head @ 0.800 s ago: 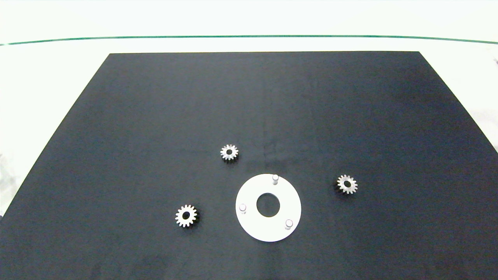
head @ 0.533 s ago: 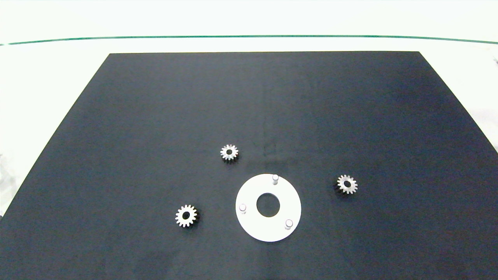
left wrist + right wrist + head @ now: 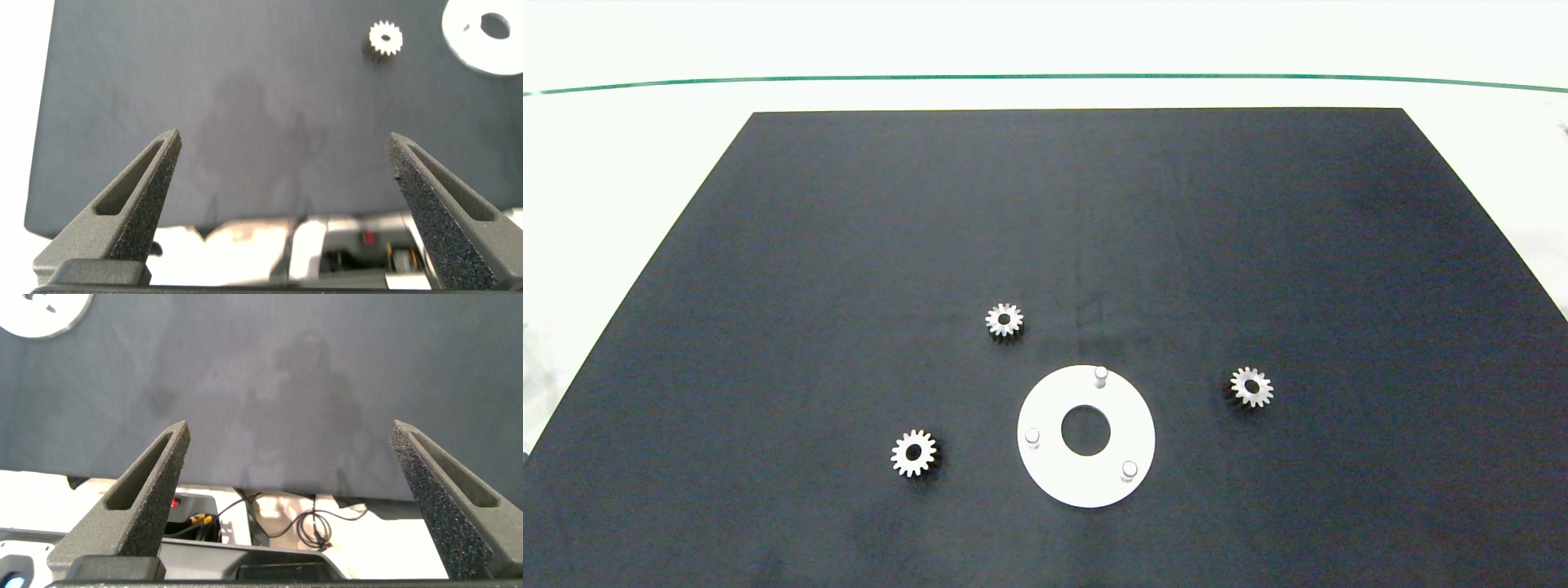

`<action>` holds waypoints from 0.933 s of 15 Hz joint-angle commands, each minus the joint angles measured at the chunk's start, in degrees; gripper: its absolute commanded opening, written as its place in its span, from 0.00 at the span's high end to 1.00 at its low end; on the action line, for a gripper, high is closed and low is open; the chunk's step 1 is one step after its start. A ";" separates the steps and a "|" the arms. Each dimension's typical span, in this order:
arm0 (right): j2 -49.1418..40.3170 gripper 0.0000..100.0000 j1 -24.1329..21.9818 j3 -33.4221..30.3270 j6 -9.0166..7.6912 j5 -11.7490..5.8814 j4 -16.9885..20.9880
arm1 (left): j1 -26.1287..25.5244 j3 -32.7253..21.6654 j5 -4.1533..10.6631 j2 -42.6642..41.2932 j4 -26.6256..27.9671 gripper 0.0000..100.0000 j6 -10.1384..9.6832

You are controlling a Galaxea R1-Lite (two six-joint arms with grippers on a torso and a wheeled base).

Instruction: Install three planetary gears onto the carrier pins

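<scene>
three small silver-white toothed metal gears [image 3: 915, 453] [image 3: 1004, 319] [image 3: 1250, 386] flat on black mat, off flat white ring disc [image 3: 1045, 465] | left gripper [image 3: 286, 175] spread, empty, likely nearest front-left gear | right gripper [image 3: 290, 461] spread, empty

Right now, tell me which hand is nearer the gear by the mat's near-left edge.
Left. The left hand, open over the mat's near edge, has that gear just ahead. The right hand, also open, shows only the white disc's edge.

We see three small silver metal gears [image 3: 1004, 319] [image 3: 914, 453] [image 3: 1251, 386], one flat white ring-shaped disc [image 3: 1049, 469], three short grey pegs [image 3: 1101, 375] [image 3: 1032, 437] [image 3: 1129, 469], and one black mat [image 3: 1045, 229].
</scene>
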 commanded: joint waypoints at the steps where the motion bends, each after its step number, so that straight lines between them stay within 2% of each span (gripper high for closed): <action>1: 13.96 0.00 1.98 -8.43 -0.19 -0.88 1.70 | -1.50 -10.16 -0.01 9.67 9.18 0.00 0.17; 2: 18.44 0.00 2.34 -10.53 -0.72 -0.88 3.54 | -3.96 -14.64 0.08 13.28 13.75 0.00 0.08; 3: 22.31 0.00 2.42 -13.08 -0.90 -0.80 6.27 | -4.66 -16.93 0.08 16.00 15.69 0.00 0.08; 5: 31.36 0.00 3.83 -18.97 -0.72 -0.44 12.07 | -4.84 -19.83 0.17 21.89 15.95 0.00 0.17; 7: 37.25 0.00 4.01 -21.43 -0.81 0.26 12.51 | -4.84 -21.67 0.08 26.46 16.12 0.00 0.25; 8: 40.67 0.00 4.27 -23.02 -0.81 1.49 12.59 | -4.93 -22.47 0.17 28.92 16.12 0.00 0.34; 9: 43.66 0.00 4.27 -24.51 -0.81 3.86 12.59 | -5.02 -22.73 0.08 31.03 16.12 0.00 0.52; 10: 46.30 0.00 4.44 -25.83 -0.90 4.48 12.59 | -5.54 -22.73 0.17 32.52 16.12 0.00 0.43; 12: 51.22 0.00 5.59 -27.67 -2.13 4.48 12.59 | -6.07 -22.73 0.17 34.28 16.04 0.00 0.34; 14: 55.35 0.00 7.26 -29.34 -2.21 4.48 12.51 | -6.16 -22.64 0.17 35.78 16.04 0.00 0.34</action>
